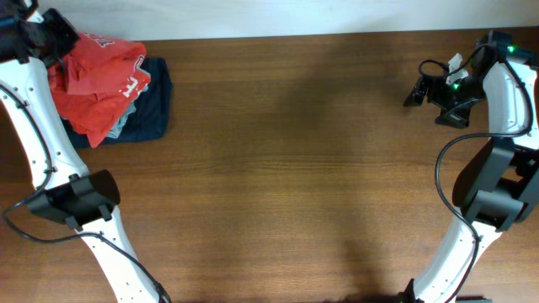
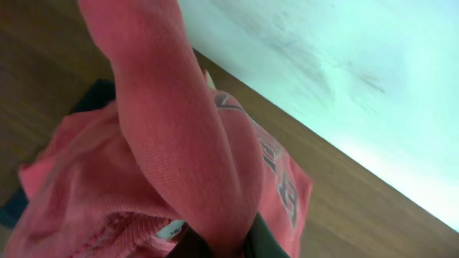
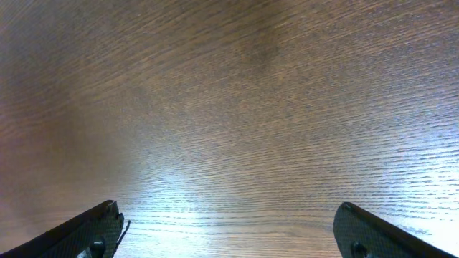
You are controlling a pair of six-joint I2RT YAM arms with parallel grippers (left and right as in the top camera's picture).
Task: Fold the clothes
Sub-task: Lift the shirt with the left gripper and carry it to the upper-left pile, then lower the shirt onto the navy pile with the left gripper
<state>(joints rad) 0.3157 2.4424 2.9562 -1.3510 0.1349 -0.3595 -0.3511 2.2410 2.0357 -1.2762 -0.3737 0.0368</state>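
At the far left corner of the table point(image 1: 295, 168), you have the T-shirt point(image 1: 99, 76) bunched in a crumpled coral-red heap. It lies on a folded navy garment point(image 1: 153, 108), of which only a dark edge shows on the side toward the table's middle. The left gripper point(image 1: 44, 34) sits at the heap's far edge, and from overhead you can plainly make out its dark body. In the left wrist view its fingers are cut off at the bottom edge, clamped on a thick ridge of soft knit cloth that fills the centre. The pale lettering on the shirt is creased and too distorted to read. Over the far right part of the table, the right gripper point(image 1: 416, 91) hangs with its jaws spread wide and nothing between them. Its wrist camera shows only two dark fingertips point(image 3: 100, 226) at the lower corners, above brown wood grain with a glossy patch of glare.
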